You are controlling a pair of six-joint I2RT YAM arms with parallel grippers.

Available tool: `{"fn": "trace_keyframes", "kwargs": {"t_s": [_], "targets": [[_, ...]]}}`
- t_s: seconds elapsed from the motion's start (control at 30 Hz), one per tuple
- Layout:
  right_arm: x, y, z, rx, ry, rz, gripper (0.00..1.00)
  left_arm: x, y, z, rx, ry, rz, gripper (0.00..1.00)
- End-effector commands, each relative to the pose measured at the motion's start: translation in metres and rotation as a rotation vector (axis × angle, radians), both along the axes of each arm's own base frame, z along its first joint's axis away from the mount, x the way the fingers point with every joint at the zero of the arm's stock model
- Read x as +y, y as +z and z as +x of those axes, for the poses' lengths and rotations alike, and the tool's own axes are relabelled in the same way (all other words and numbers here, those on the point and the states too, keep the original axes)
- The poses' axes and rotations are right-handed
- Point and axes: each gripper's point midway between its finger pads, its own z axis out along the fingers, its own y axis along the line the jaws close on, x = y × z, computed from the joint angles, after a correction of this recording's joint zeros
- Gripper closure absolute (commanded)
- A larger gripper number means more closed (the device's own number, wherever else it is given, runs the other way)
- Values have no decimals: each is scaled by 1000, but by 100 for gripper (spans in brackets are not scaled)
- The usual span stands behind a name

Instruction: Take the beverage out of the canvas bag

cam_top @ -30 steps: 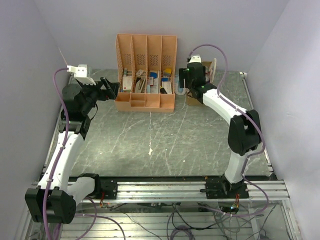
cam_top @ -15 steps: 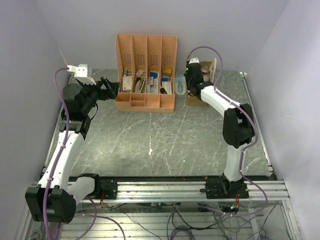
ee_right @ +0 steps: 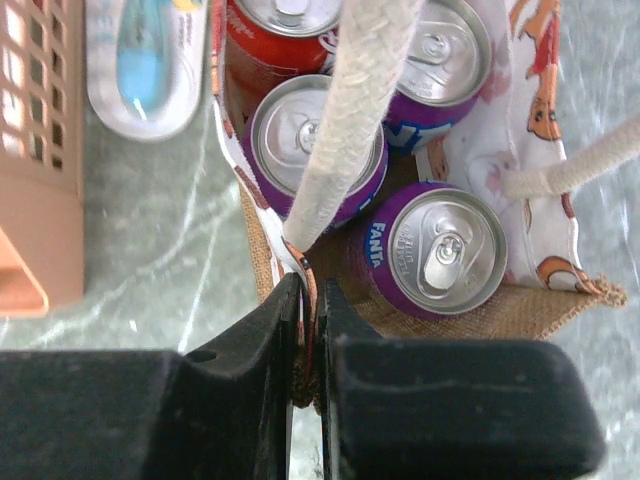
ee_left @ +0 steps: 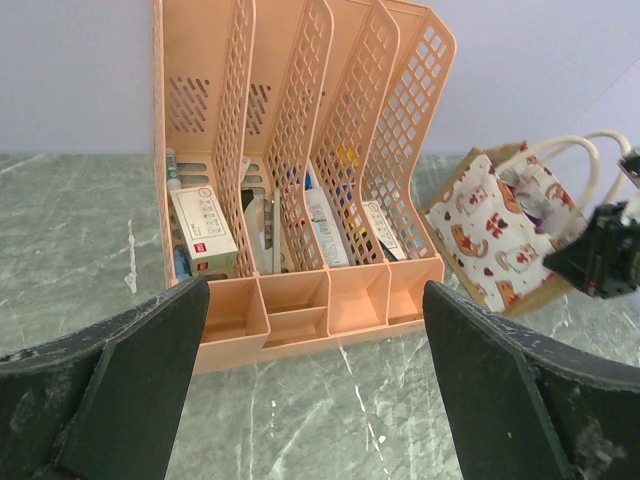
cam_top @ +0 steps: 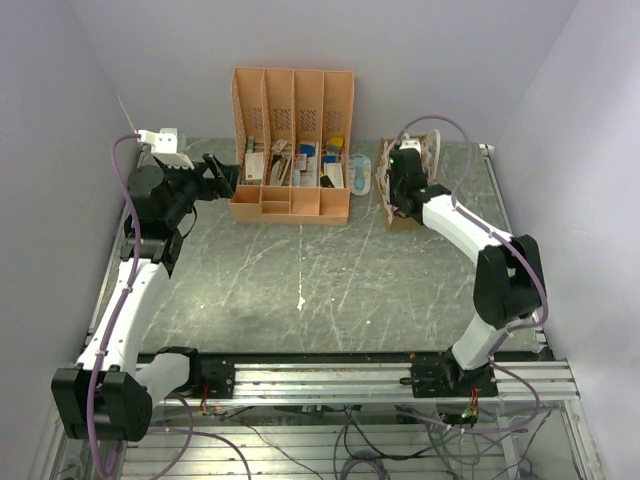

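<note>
right wrist, jaws pinch canvas bag [ee_right: 520, 306], red can [ee_right: 258, 42] cropped

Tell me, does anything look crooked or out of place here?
The canvas bag seems to lean rather than stand square, its rim pinched by the shut right gripper. One rope handle lies across the purple Fanta cans inside. Nothing looks spilled or damaged.
</note>
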Motion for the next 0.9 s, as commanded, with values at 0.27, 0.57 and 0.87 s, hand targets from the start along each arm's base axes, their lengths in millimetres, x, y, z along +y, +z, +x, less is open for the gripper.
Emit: {"fn": "trace_keyframes", "kwargs": {"t_s": [0.27, 0.57, 0.87], "targets": [[-21, 6, -128, 91, -29, 67, 100, -6, 14, 1, -59, -25, -14, 2], [58, -11, -214, 178, 218, 112, 100, -10, 9, 0, -42, -35, -26, 2], [172, -13, -265, 186, 512, 195, 100, -15, 5, 3, -16, -55, -22, 2]]}}
